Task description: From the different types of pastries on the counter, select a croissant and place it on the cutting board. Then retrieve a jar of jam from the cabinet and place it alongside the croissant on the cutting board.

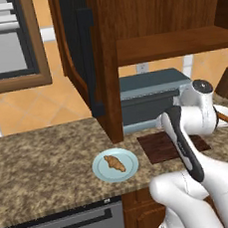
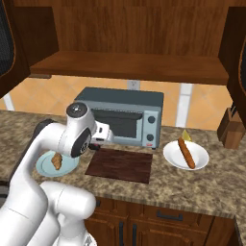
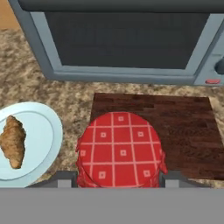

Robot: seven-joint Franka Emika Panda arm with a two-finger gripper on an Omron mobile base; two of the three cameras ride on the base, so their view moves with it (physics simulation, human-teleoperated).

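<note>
Item: jam-and-croissant placement, jar-carrying stage.

Left: croissant (image 3: 12,141) lay on the light blue plate (image 3: 41,131), which sat on the surface (image 1: 40,154) just left of the board; judged not yet moved to the board.

Centre: pincer (image 3: 118,178) was closed on the jar of jam (image 3: 120,151), its red checked lid facing the camera, held above the near left edge of the cutting board (image 3: 183,131). The board's top was bare.

Behind: toaster oven (image 2: 125,115) stood close along the board's far edge; the open cabinet (image 2: 129,65) hung above it.

Right: a white plate (image 2: 199,156) with the stick pastry (image 2: 186,153), then a knife block (image 2: 233,129).

Step judged: setting the jar down. Next move called for lowering it well inside the board's left edge, leaving room beside it for the croissant. Open room lay to the board's right half; the oven front limited forward travel.
</note>
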